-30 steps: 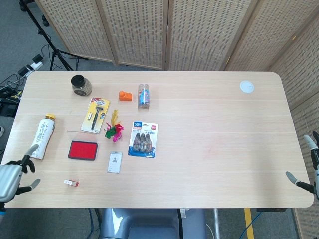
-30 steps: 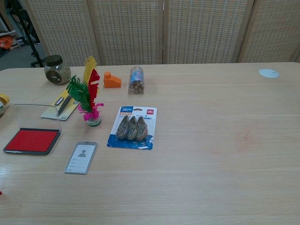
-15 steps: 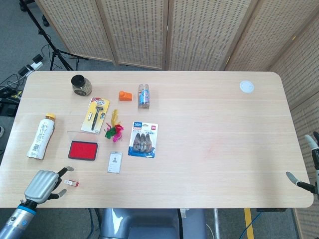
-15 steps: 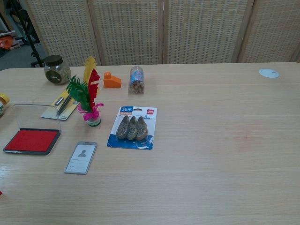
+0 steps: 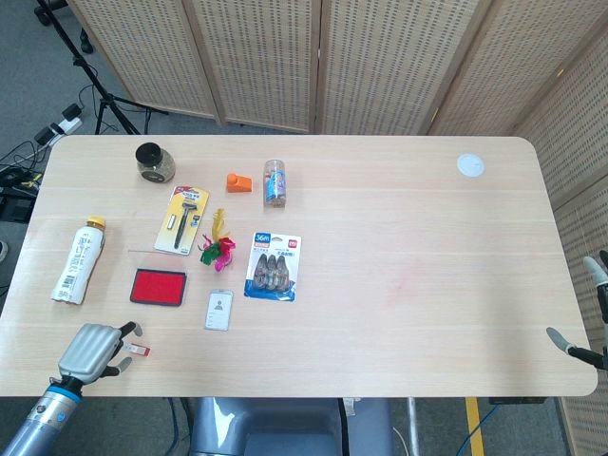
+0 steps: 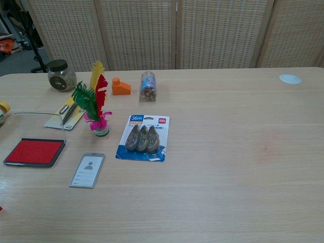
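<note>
In the head view the left hand (image 5: 90,350) hovers over the near left edge of the table (image 5: 427,285), back of the hand up, its fingers spread apart and holding nothing. Its fingertips (image 5: 128,332) lie just beside a small red-and-white eraser (image 5: 139,351); whether they touch it cannot be told. The chest view does not show this hand.

The right hand (image 5: 587,313) shows only as a few fingertips past the table's right edge, well apart from everything on it. The tips stand apart, with nothing between them.

Beyond the eraser lies a red ink pad (image 5: 158,287) with its clear lid raised. Just right of it is a grey card (image 5: 219,311) printed with a person's outline. To the left lies a white bottle (image 5: 79,261) with a yellow cap.

Near the table's middle sits a blue blister pack (image 6: 143,137) marked "36m" with a red logo, holding three grey pieces. Beside it stands a feather shuttlecock (image 6: 93,101) in yellow, red and green. A razor pack (image 5: 182,218) on yellow card lies further back, its print too small to read. Behind are a dark-lidded jar (image 6: 61,75), an orange block (image 6: 120,87) and a clear tube (image 6: 148,86). A white disc (image 6: 290,79) lies far right.
</note>
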Tool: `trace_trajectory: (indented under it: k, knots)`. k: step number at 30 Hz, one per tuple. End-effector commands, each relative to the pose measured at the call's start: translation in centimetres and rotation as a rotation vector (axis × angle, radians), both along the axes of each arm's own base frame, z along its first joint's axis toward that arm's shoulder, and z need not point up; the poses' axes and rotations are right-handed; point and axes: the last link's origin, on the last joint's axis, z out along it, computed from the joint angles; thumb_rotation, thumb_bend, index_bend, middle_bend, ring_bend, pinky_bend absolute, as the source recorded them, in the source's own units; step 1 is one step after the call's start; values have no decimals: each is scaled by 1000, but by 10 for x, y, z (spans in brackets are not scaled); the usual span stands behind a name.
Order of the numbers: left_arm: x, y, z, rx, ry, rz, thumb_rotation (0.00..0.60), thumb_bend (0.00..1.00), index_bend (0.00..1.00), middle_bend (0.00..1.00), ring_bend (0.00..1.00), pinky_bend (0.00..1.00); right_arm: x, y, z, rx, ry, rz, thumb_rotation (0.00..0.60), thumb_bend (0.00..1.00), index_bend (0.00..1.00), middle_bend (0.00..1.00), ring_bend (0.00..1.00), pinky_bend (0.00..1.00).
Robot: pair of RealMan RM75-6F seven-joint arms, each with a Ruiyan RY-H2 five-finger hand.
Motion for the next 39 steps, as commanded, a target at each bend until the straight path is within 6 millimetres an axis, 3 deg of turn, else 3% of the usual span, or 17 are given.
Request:
trace_trajectory:
  k: [1,39]
  knots:
    - [-1,0,-2,-4,8,5,600,285,431,997,954,972,0,0,0,1,-1,0,600,0,19,0,0,0]
    - [-6,3,-11,6,43,3,600,364,548,997,954,972,-1,-1,1,17,-21,-1,600,0,21,0,0,0]
